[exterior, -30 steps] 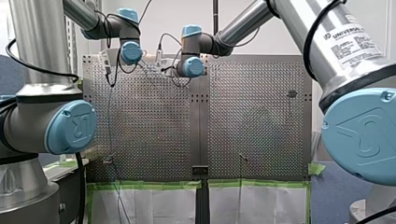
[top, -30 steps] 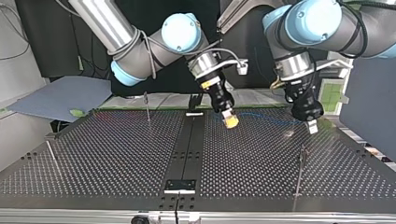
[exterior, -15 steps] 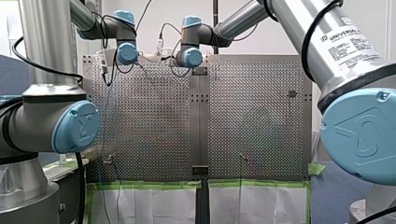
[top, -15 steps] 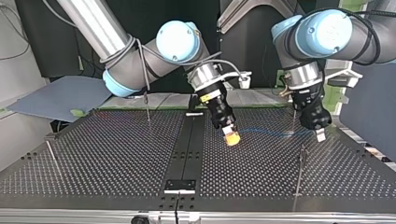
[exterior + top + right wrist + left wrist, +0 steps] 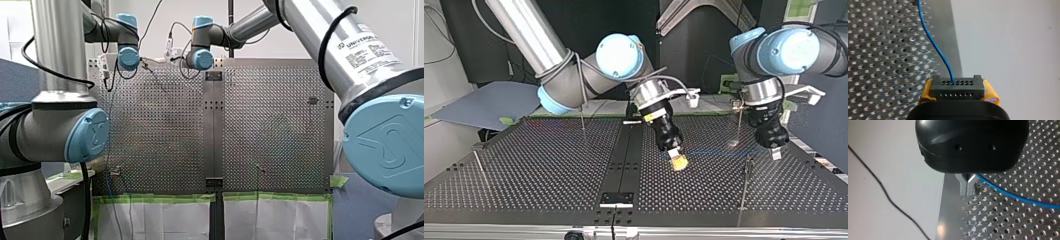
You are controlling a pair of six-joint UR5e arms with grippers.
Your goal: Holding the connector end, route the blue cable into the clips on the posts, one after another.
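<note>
Past the connector (image 5: 957,86) in my right pincer (image 5: 958,92), blue cable (image 5: 934,46) cut off

This is a robotics lab. Two industrial arms of grey tube with pale blue joint caps flank the front view: my left arm (image 5: 57,60) at the left edge, my right arm (image 5: 320,30) at the upper right, with a printed maker's label (image 5: 372,47). Between them lies a perforated metal table (image 5: 270,130) with thin posts (image 5: 744,187) standing on it. Green tape (image 5: 155,198) holds white sheets (image 5: 280,220) along the front view's lower edge. Loose black cables (image 5: 35,60) loop off the arms.
</note>
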